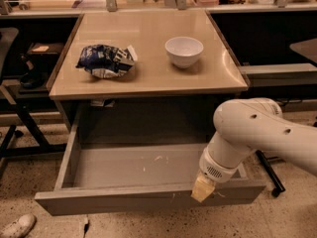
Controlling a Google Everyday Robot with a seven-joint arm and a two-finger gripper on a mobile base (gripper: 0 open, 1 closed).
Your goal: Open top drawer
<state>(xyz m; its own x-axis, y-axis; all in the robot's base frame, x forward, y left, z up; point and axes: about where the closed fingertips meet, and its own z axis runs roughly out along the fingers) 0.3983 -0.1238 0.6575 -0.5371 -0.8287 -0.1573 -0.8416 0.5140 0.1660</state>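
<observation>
Camera view is showing the gripper [203, 188] at the rim of the top drawer [124, 170]; its grip cannot be told. Opening is looking still under way, so more pulling is probably coming next.

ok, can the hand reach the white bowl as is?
Probably, but not straight away. The hand sits low at the front edge of the open top drawer, under tabletop level. The bowl stands uncovered above, so the arm must rise past the tabletop edge first.
</observation>
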